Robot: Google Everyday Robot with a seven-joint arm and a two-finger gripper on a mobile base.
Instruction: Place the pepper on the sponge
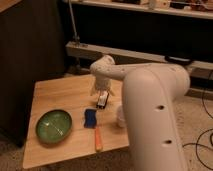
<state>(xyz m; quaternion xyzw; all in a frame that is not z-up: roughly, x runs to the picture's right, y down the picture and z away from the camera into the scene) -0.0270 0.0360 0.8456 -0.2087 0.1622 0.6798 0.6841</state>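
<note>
Above the middle of the wooden table (55,92), we are seeing the gripper (101,94) hanging spread wide, gripping nothing, just over a black-and-white rectangular item (103,102). Nearer the front, the sponge (90,118) is lying flat. The pepper (98,138) is lying on the wood at its corner, not on it, so placement is remaining. The green bowl (54,126) is sitting empty.

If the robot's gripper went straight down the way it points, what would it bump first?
Probably the black-and-white item right under the gripper, which hangs over the back of the table. The sponge and pepper lie nearer the front, out of that line. Depth is unclear, so it might miss it.
</note>
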